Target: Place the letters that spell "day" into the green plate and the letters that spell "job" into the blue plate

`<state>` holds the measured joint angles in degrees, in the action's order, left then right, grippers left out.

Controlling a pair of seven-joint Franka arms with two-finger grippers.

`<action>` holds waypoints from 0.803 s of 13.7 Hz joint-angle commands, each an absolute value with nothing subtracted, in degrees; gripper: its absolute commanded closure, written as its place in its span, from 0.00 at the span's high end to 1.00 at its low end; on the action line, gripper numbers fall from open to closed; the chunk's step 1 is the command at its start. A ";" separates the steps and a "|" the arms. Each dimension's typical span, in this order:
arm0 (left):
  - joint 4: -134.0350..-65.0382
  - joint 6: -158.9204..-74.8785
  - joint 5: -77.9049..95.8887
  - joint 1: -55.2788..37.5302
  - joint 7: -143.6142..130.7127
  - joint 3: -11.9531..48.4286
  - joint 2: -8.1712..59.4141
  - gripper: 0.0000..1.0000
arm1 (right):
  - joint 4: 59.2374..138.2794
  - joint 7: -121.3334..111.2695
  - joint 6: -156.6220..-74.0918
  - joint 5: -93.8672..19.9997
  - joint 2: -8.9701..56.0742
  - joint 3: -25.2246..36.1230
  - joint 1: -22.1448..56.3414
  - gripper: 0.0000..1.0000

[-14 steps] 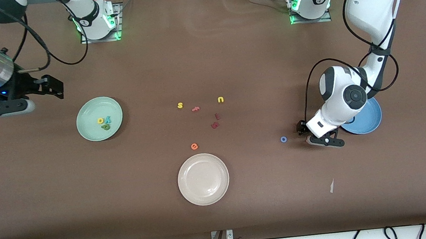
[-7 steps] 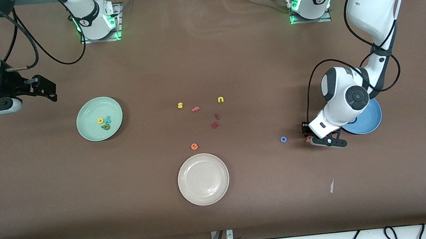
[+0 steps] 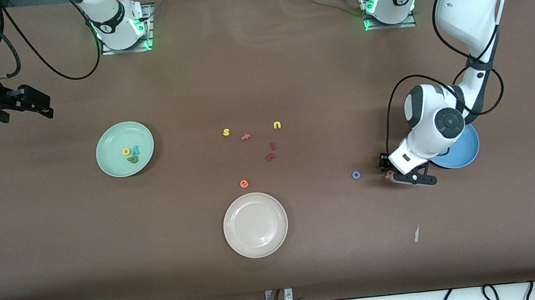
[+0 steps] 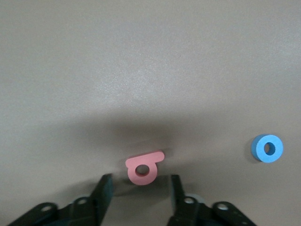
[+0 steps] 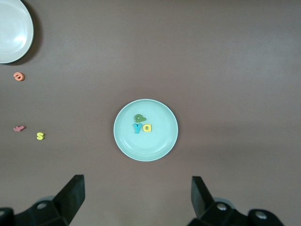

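Two grippers noted. Left gripper (image 4: 138, 188) low at the table beside the round bright blue plate (image 3: 466, 150), jaws partly open, straddling the salmon-red foam "b" (image 4: 143, 169), which lies flat between the fingertips (image 4: 104, 186) with a gap on each side; not gripped. Blue foam ring "o" (image 4: 267, 148) lies just beside it on the brown table (image 3: 288, 67). Right gripper (image 5: 136, 193) hangs high, jaws wide and empty, over the right arm's end of the table; arm waits. Pale mint-green plate (image 5: 162, 146) holds dark green "d" (image 5: 139, 117), yellow "a" (image 5: 147, 127), teal "y" (image 5: 137, 128). Nothing obstructs the "b".
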<state>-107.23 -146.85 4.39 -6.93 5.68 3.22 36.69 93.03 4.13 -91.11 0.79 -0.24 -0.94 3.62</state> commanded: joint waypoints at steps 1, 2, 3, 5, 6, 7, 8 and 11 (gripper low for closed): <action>-104.95 -146.69 5.10 -8.00 6.15 2.72 38.06 0.64 | 93.60 3.60 -91.93 -0.96 -0.62 0.17 2.73 1.00; -104.85 -146.69 5.10 -8.00 6.50 2.72 38.32 0.64 | 93.69 3.60 -91.67 -2.01 -0.62 0.87 2.90 1.00; -104.77 -146.69 5.10 -8.00 6.68 2.55 38.41 0.64 | 93.69 3.60 -91.58 -2.11 -0.70 0.88 2.73 1.00; -104.77 -146.69 5.01 -8.09 6.77 2.55 38.50 0.55 | 93.69 3.52 -91.58 -2.02 -0.70 0.97 2.90 1.00; -104.77 -146.69 5.01 -8.09 6.85 2.55 38.50 0.48 | 93.60 3.52 -91.76 -1.85 -0.62 0.97 2.90 1.00; -104.77 -146.69 5.01 -8.09 6.86 2.55 38.41 0.44 | 93.60 3.52 -91.58 -1.76 -0.62 0.97 2.90 1.00; -104.77 -146.69 4.14 -8.09 6.86 2.46 38.41 0.42 | 93.60 3.52 -91.41 -1.67 -0.70 0.97 2.90 1.00; -104.68 -146.69 2.99 -8.09 6.77 2.29 38.41 0.37 | 93.60 3.52 -91.76 -1.58 -0.70 0.79 2.99 1.00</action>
<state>-105.95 -146.88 4.09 -7.40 6.05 2.93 37.47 93.10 4.13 -91.29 -0.88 -0.08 1.08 3.27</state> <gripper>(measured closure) 0.590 0.000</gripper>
